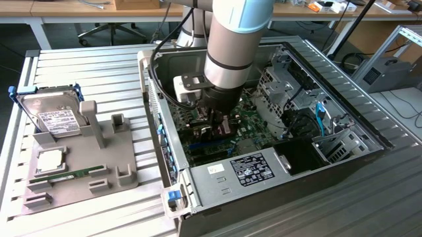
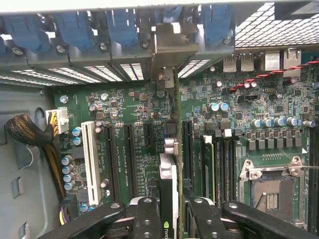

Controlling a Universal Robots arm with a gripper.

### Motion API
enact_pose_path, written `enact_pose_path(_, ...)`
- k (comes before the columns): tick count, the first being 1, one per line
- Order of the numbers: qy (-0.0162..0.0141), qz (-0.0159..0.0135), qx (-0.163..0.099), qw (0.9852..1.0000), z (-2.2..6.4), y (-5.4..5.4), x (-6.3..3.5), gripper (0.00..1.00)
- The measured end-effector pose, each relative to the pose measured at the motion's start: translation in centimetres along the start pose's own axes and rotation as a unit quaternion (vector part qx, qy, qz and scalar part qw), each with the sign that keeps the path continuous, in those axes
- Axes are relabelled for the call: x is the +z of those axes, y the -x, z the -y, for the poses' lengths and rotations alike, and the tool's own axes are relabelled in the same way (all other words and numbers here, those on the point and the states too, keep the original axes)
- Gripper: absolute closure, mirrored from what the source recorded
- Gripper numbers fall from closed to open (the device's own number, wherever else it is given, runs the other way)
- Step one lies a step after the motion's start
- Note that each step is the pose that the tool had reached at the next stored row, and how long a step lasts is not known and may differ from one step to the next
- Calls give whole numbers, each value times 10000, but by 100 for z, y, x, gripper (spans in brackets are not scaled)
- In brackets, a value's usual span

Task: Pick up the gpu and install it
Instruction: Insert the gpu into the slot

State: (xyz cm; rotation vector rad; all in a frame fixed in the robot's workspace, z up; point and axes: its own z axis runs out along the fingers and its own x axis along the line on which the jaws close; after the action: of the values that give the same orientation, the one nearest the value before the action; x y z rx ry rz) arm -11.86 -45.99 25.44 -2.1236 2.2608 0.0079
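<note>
Black jaws pinching the gpu (image 2: 168, 185) — card edge-on, upright, at the green motherboard (image 2: 130, 115) slots

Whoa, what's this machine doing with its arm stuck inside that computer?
The robot arm's gripper is down inside the open computer case, clamped on the gpu, a thin card held on edge over the green motherboard. The card's metal bracket sits at the case's rear slot openings. Whether it is fully seated in its slot, I cannot tell. A hard drive stands on the grey holder beside the case.
</note>
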Motion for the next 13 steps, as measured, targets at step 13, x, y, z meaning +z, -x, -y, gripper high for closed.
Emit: enact_pose_path(13,1,-2,0,10000,-11,-3,67,73)
